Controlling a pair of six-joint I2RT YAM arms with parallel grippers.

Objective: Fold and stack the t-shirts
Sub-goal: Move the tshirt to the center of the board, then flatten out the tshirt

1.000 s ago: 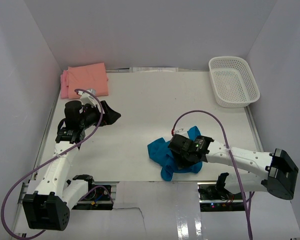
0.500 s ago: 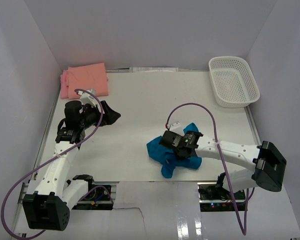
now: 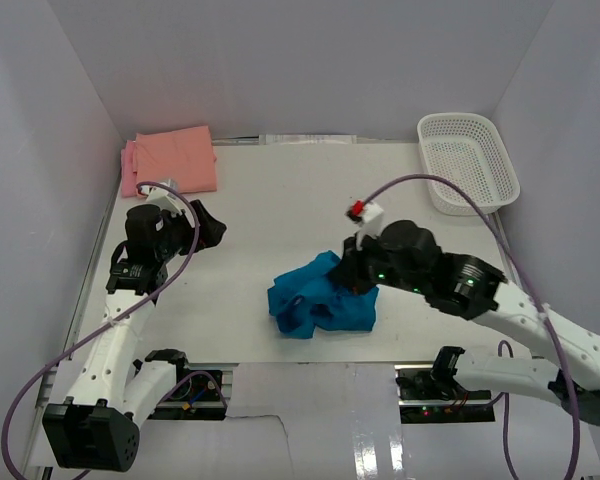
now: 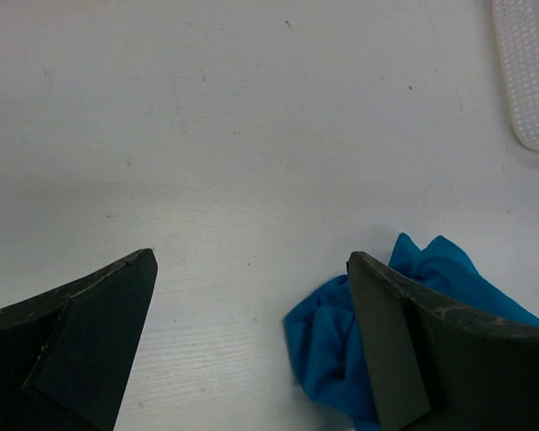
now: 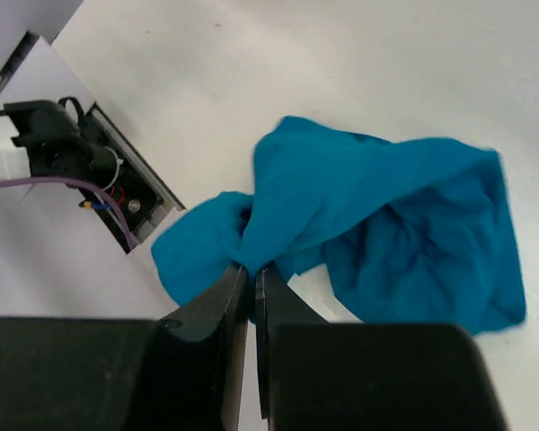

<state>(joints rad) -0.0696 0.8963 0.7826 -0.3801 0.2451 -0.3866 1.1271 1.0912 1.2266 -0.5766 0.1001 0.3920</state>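
Folded and stacked far left of the basket (image 3: 465, 160): salmon-orange t-shirt (image 3: 177, 158) on pink t-shirt (image 3: 128, 170); remaining to fold: crumpled teal t-shirt (image 3: 320, 300), nearer the basket, pinched in the closed right claw (image 5: 250, 274), with left claw (image 4: 251, 260) spread wide, empty.

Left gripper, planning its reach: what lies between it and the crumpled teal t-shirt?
Only bare table separates the left gripper and the teal t-shirt, shown in the top external and left wrist views.

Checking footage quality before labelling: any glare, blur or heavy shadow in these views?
Top external: evenly lit, glare only on the glossy near ledge. Left wrist: table softly shaded, fingers nearly black. Right wrist: teal-blue t-shirt sharp, no motion blur.
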